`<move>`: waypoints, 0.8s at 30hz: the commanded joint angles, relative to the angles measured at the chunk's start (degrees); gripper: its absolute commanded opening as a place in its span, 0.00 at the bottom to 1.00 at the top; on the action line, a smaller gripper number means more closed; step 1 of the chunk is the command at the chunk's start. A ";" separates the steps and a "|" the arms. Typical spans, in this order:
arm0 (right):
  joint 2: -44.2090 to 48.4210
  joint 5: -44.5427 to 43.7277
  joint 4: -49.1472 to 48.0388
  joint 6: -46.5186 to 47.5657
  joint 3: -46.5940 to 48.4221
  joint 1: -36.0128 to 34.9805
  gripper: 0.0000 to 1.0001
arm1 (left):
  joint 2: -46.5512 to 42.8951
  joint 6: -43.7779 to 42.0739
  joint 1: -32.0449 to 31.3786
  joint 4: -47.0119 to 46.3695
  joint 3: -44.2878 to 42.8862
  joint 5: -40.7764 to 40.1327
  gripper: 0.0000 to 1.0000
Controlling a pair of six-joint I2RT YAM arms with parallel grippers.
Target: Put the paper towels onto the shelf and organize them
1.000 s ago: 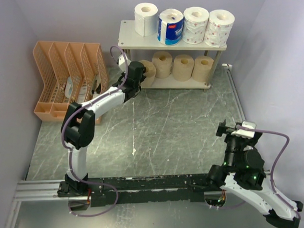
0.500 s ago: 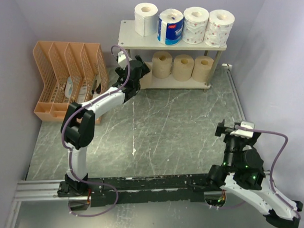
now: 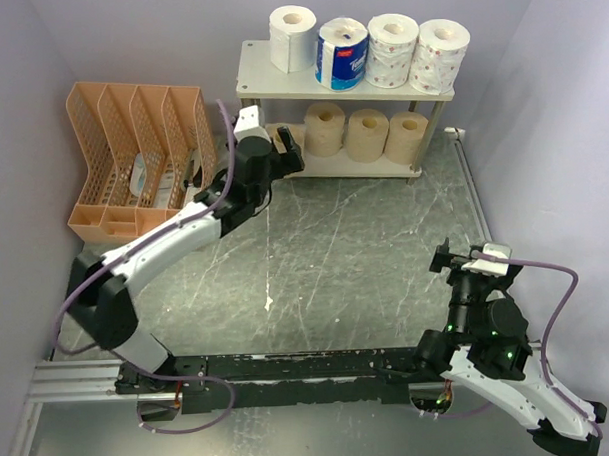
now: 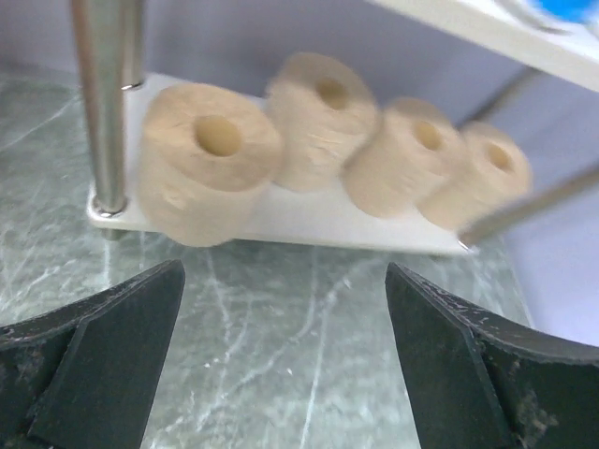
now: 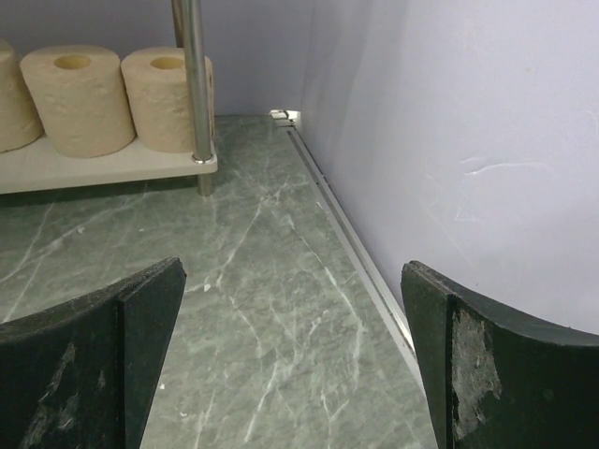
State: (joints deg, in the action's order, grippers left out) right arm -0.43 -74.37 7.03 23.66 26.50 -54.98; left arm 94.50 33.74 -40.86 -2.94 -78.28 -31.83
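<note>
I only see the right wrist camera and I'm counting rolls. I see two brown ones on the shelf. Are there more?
Observer: Yes, four tan rolls sit on the bottom board.
Operator: Anything on the top board?
Observer: Four more: a plain white roll, a blue-wrapped roll and two pink-printed rolls.
Operator: Is the left gripper holding one?
Observer: No, it is open and empty, facing the bottom board.
</note>
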 commanded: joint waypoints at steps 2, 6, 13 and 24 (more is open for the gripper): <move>0.46 1.94 1.72 -3.32 1.44 -0.30 1.00 | -11.63 -16.13 -0.95 6.12 4.14 16.23 1.00; 0.50 2.17 2.76 -4.07 1.51 -0.27 1.00 | -20.44 -30.24 2.15 10.45 6.17 27.54 0.99; 0.43 3.26 2.69 -3.90 0.92 -0.24 1.00 | -31.72 -34.28 7.40 26.35 1.47 30.32 1.00; 0.43 4.44 2.50 -3.62 0.34 -0.25 1.00 | -47.53 -35.36 15.01 37.69 6.54 28.61 0.95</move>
State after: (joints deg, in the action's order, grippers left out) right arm -0.43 -70.65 9.74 20.16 26.98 -54.98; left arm 50.04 -0.32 -29.39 28.03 -75.20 -5.02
